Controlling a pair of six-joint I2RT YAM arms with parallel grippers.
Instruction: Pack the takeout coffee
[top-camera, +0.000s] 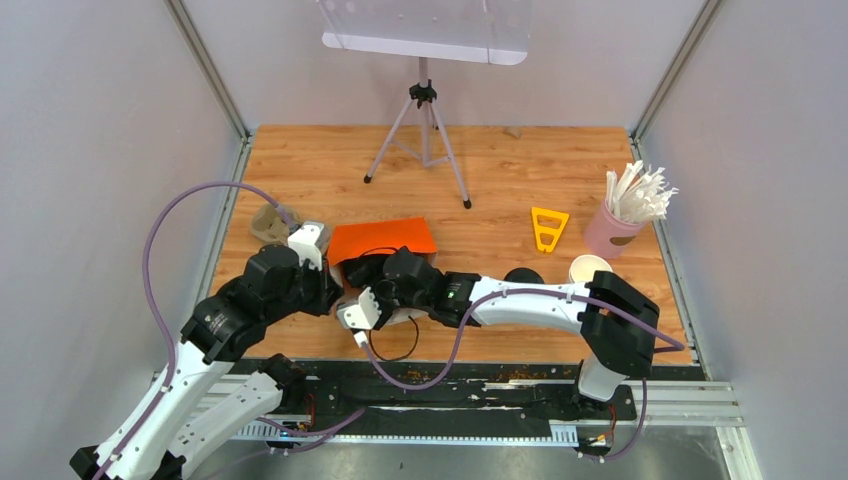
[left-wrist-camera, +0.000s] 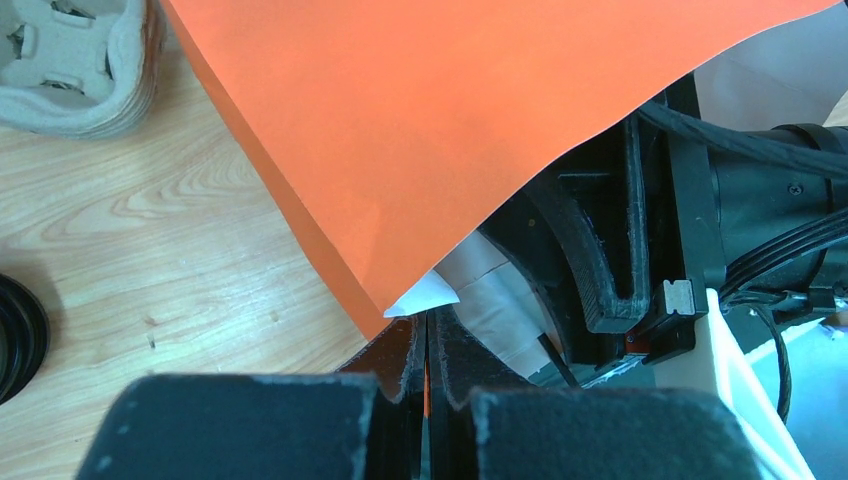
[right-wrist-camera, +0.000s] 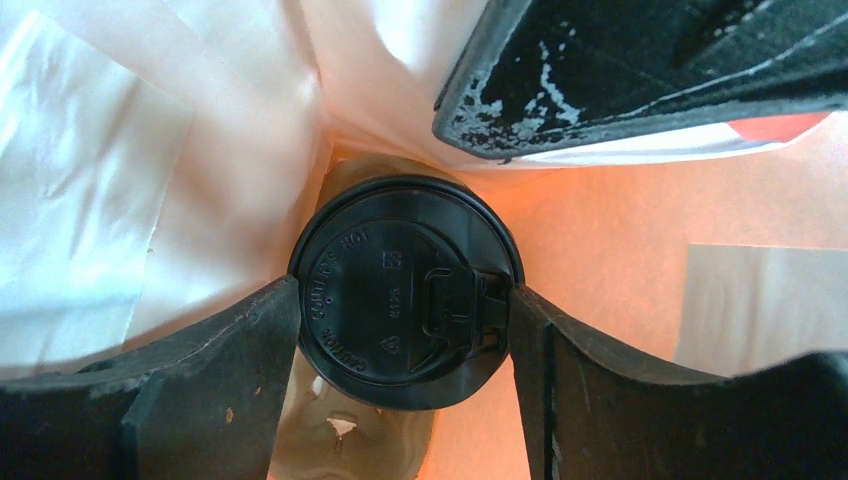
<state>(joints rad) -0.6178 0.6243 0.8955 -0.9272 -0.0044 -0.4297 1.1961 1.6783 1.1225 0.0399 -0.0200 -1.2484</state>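
From the near edge both arms reach in to the orange bag (top-camera: 385, 238), which sits left of the table's (top-camera: 500, 170) middle. The left gripper (left-wrist-camera: 427, 345) is closed, its jaws pinching the bag's edge at a corner where the white lining shows. The right arm stretches leftward across the near side, and the right gripper (right-wrist-camera: 405, 300) is inside the bag. Its wrist view shows its two fingers (right-wrist-camera: 200, 380) pressed against opposite sides of a black-lidded cup (right-wrist-camera: 390, 250), so it grips the cup at the lid. The cup is thus in the bag, with white lining to its left and orange paper to its right. What it stands on cannot be told. Just right of the bag, beside the right arm, a loose black lid (top-camera: 523, 275) lies on the wood. An open cup (top-camera: 590, 268) stands upright further right. Just left of the bag and slightly farther lies the pulp tray (top-camera: 268, 225). A yellow triangular piece (top-camera: 548, 228) lies flat right of the bag. Near the right edge a pink cup (top-camera: 612, 235) holds white straws (top-camera: 640, 192). At the far middle stands a tripod (top-camera: 424, 130).
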